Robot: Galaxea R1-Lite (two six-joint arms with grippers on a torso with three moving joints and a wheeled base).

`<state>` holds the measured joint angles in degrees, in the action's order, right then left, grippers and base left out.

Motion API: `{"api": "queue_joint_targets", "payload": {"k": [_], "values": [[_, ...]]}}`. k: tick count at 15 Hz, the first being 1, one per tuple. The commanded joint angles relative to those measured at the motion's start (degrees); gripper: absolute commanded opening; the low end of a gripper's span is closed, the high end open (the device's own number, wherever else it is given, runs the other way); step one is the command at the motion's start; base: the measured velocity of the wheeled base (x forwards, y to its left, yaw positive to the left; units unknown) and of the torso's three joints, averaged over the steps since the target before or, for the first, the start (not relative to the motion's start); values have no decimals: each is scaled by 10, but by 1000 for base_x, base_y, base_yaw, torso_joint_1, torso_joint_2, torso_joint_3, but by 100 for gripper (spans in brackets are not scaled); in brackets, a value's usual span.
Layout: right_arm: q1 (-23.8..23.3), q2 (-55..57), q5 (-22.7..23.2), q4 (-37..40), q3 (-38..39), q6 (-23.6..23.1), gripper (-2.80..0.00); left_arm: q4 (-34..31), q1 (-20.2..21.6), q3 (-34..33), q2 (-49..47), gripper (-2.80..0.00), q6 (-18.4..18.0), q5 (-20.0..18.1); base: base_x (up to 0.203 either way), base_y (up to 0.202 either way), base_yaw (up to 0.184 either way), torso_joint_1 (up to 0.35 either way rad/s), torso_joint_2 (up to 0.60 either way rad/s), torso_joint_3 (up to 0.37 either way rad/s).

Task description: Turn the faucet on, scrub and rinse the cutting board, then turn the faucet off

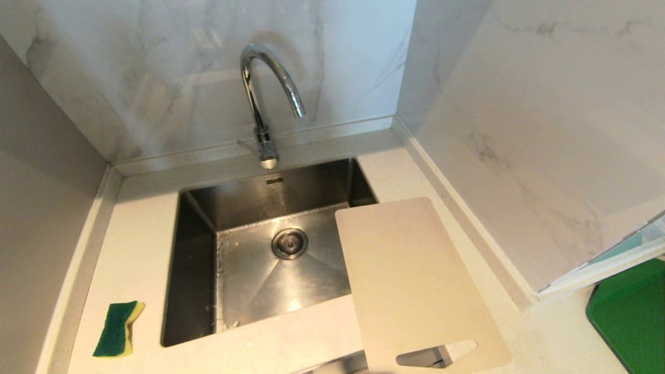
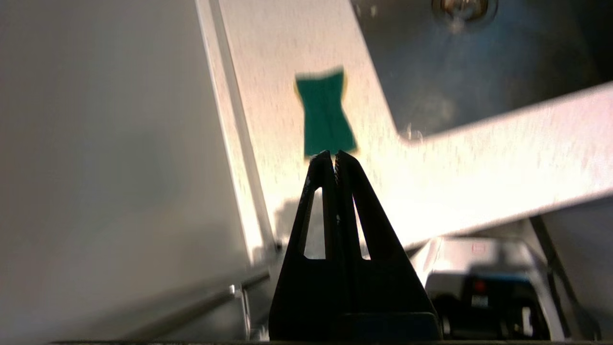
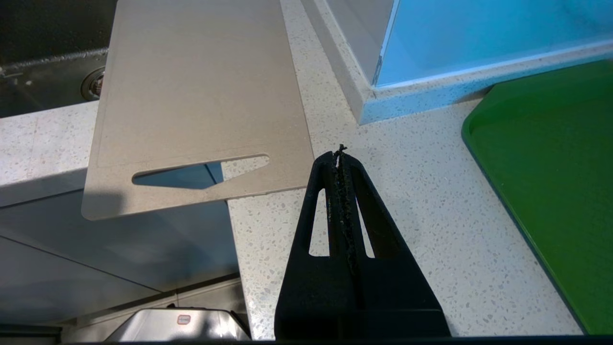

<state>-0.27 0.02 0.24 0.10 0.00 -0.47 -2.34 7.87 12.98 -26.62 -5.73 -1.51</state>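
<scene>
1 speckled counter (image 1: 135,249) around steel sink (image 1: 197,270), marble walls (image 1: 519,104).

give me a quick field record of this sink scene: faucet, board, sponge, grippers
faucet: chrome gooseneck faucet behind the sink, no water visible
cutting board: cutting board flat on the counter right of the sink, one edge over the basin, handle slot past the counter's front edge
sponge: green and yellow sponge on the counter left of the sink
left gripper: left gripper shut, empty, pointing at the sponge
right gripper: right gripper shut, empty, beside the board
</scene>
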Motion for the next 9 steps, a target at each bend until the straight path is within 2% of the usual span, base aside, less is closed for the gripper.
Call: {"api": "queue_joint_targets", "payload": {"k": [1,4,6,8,9], "values": [[0,0,0,0,0,-1,-280,-21,-23,-37,83,-280,-1,10,0,0,0,0,0,0],[0,0,0,0,0,-1,-280,2,-35,-100,109,-280,-1,24,0,0,0,0,0,0],[0,0,0,0,0,-1,-280,4,-45,-99,113,-280,-1,23,0,0,0,0,0,0],[0,0,0,0,0,-1,-280,-28,-81,-94,141,-280,3,29,0,0,0,0,0,0],[0,0,0,0,0,-1,-280,-33,-85,-92,148,-280,5,31,0,0,0,0,0,0]]}}
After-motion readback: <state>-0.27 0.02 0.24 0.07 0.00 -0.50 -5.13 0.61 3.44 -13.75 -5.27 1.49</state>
